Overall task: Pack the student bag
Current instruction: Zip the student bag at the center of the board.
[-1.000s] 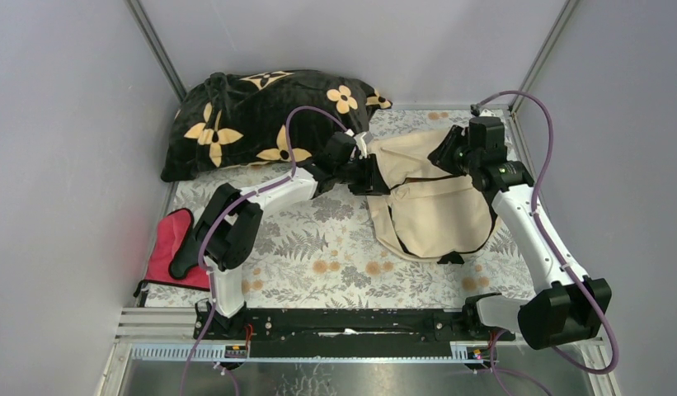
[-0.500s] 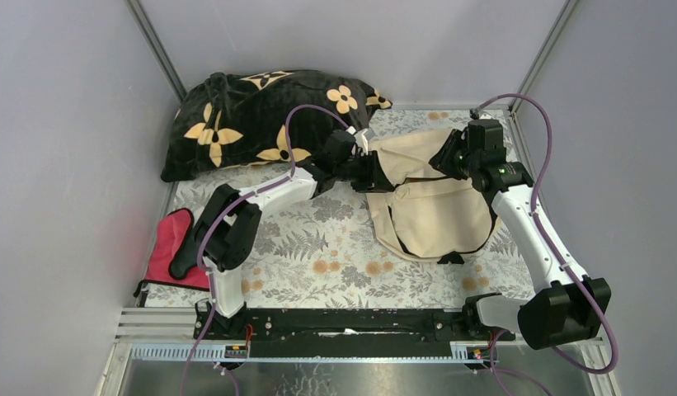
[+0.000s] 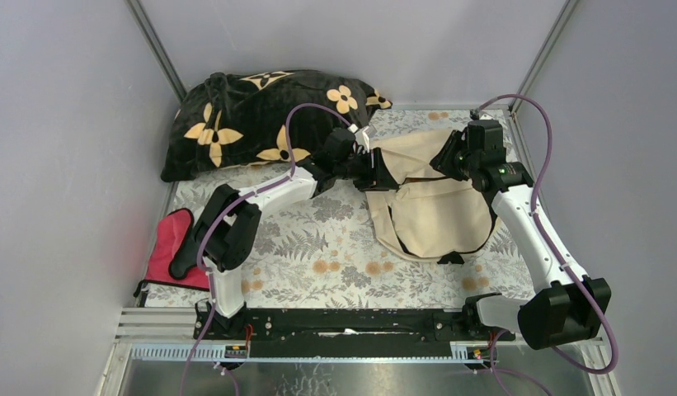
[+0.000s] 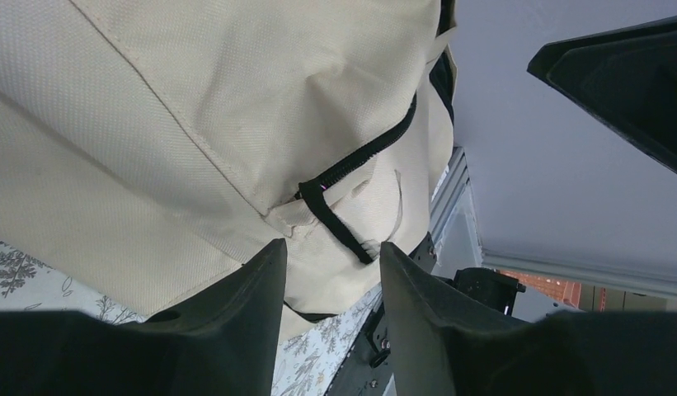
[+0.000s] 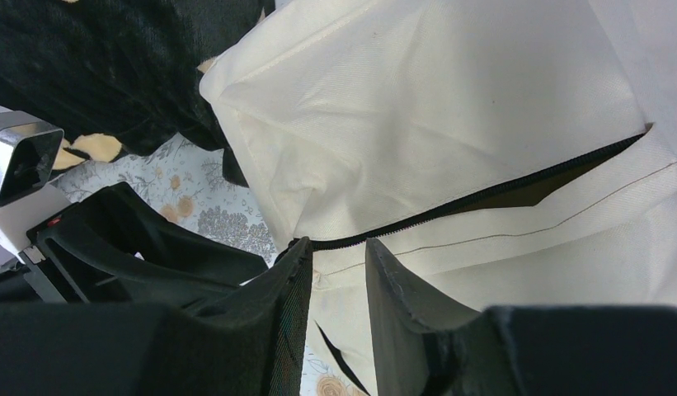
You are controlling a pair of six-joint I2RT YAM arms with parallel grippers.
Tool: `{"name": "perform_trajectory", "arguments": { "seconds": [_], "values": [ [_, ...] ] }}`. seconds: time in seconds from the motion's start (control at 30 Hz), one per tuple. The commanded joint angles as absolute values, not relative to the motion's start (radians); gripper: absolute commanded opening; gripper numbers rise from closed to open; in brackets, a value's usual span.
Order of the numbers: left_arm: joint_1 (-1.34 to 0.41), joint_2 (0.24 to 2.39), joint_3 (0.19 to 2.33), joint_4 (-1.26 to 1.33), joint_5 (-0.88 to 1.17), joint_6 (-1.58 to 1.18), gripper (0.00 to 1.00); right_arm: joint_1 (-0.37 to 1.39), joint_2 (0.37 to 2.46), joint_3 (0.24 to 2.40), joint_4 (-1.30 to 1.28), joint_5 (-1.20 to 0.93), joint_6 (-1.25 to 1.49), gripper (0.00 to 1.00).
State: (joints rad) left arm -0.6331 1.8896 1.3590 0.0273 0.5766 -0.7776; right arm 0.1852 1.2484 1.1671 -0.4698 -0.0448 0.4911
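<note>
The student bag [image 3: 434,210], beige with dark zipper lines and black straps, lies on the right half of the table. My left gripper [image 3: 379,174] is at its upper left edge. In the left wrist view the jaws [image 4: 332,245] stand open, with the bag [image 4: 153,124] and its black zipper pull [image 4: 335,224] just beyond the tips. My right gripper [image 3: 447,162] hovers over the bag's top. In the right wrist view it [image 5: 339,244] is narrowly open over the bag [image 5: 434,107], the zipper [image 5: 483,194] partly open and its end at one fingertip.
A large black flower-patterned pillow [image 3: 260,115] lies at the back left, close behind my left gripper. A small red-and-black pouch [image 3: 171,247] lies at the table's left edge. Grey walls close in on both sides. The table [image 3: 318,247] has a floral cover.
My left gripper has moved a little to the right, against the bag's upper left edge. My right gripper has barely shifted.
</note>
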Motion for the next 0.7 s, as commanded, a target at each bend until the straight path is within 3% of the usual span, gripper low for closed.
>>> {"name": "perform_trajectory", "arguments": {
  "seconds": [0.0, 0.47, 0.57, 0.67],
  "values": [
    [-0.627, 1.881, 1.388, 0.095, 0.612, -0.792, 0.53, 0.189, 1.243, 1.177, -0.459, -0.042, 0.480, 0.37],
    [-0.638, 1.931, 1.409, 0.096, 0.655, -0.799, 0.52, 0.189, 1.250, 1.184, -0.457, -0.058, 0.486, 0.37],
    [-0.640, 1.942, 1.415, 0.095, 0.646, -0.802, 0.43, 0.189, 1.250, 1.187, -0.458, -0.061, 0.488, 0.37],
    [-0.640, 1.946, 1.425, 0.082, 0.627, -0.800, 0.25, 0.190, 1.246, 1.188, -0.463, -0.063, 0.483, 0.37]
  ]
}}
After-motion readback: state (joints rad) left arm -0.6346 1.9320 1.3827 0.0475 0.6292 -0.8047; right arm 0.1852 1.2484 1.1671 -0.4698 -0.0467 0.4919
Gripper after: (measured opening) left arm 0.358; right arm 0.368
